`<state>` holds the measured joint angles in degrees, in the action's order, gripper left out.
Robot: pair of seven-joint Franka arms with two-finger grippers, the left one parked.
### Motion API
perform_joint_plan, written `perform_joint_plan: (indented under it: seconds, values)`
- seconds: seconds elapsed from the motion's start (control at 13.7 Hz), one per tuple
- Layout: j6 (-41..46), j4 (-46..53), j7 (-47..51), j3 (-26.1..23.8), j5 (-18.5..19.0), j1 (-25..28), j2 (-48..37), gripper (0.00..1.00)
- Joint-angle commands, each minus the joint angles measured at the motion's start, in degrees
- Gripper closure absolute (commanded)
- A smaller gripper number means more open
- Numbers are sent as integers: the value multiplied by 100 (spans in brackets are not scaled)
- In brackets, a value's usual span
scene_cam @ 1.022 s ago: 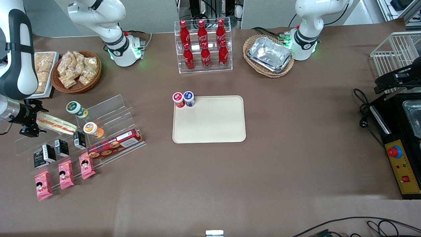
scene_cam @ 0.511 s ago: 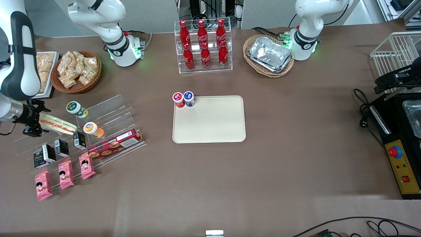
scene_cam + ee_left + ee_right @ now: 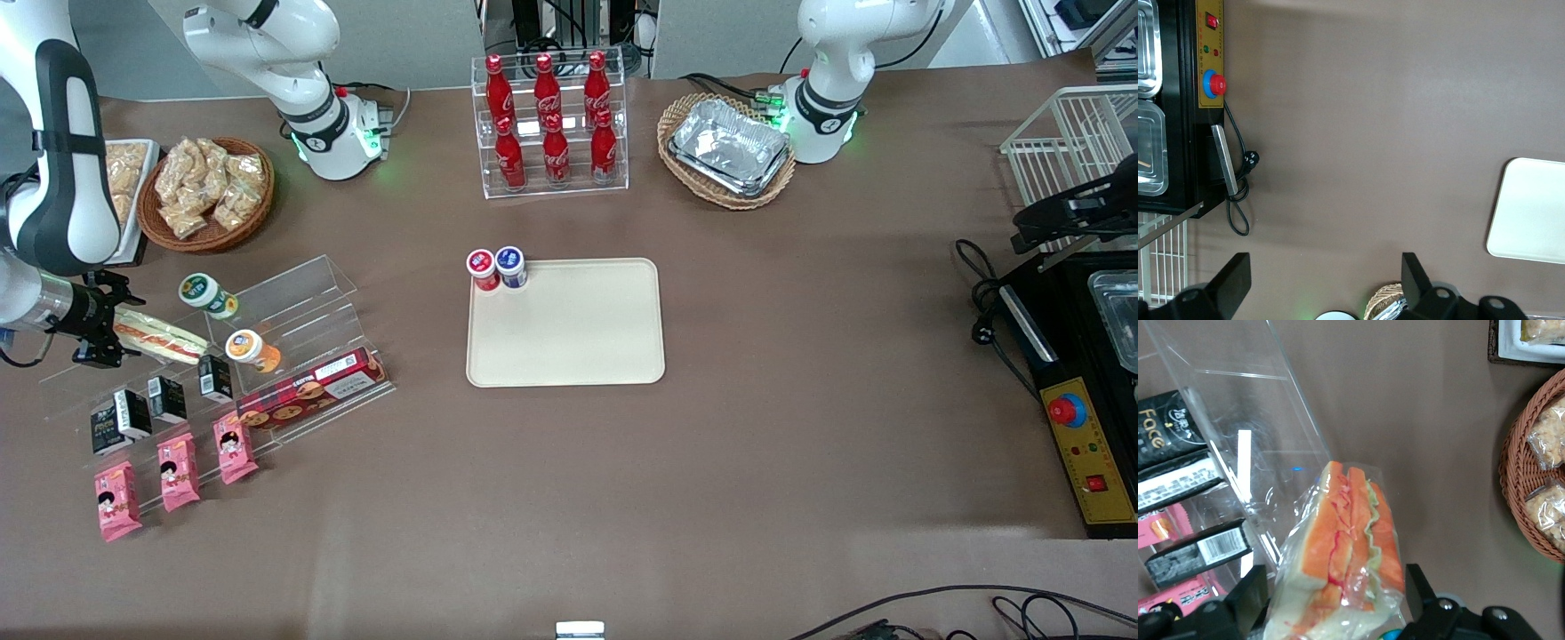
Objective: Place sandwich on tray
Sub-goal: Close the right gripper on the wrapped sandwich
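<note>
A: Clear wrap is crinkling around the sandwich (image 3: 1348,553); where is it sitting now?

B: It is resting on the acrylic rack (image 3: 213,356), not yet pinched by the pincer (image 3: 96,331) at the working arm's end of the counter (image 3: 800,444)

A: What is changing?

B: Compared with a second ago, the pincer has moved slightly downward and is starting to close, but the sandwich is still on the rack. The cream tray (image 3: 569,329), holding two small jars (image 3: 498,267) at one corner, is lying well apart, so the carry is yet to begin
</note>
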<state>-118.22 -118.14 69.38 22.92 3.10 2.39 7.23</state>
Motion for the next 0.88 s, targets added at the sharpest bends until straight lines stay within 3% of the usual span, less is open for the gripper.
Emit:
perform_joint_plan:
  seconds: [0.0,0.29,0.8]
  values:
    - [-87,-42,-20,-6,77,-10,-3,37]
    - [-61,80,-389,2,86,-1,-38,72]
    - [535,1028,-952,2,112,-1,-38,71]
